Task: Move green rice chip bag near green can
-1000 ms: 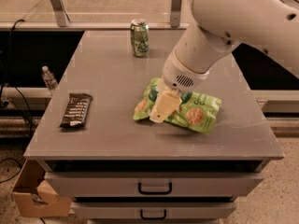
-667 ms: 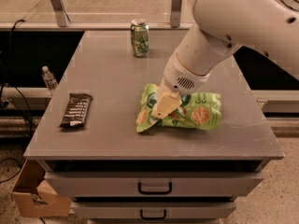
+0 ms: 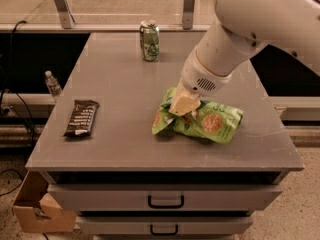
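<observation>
The green rice chip bag (image 3: 212,124) lies crumpled on the grey table (image 3: 120,84), right of the middle. Its left end is bunched up under my gripper (image 3: 183,105). The gripper comes down from the upper right on the white arm (image 3: 260,19) and is shut on the bag's upper left part. The green can (image 3: 149,40) stands upright near the table's far edge, well behind and to the left of the bag.
A dark brown chocolate bar wrapper (image 3: 81,117) lies at the table's left front. Drawers (image 3: 165,201) sit under the tabletop. A water bottle (image 3: 52,84) stands off the table's left side, and a cardboard box (image 3: 37,209) is on the floor at the lower left.
The bag's left end has been drawn up and bunched under the gripper. The gripper and the bag have shifted slightly, and the bag's shape has changed.
</observation>
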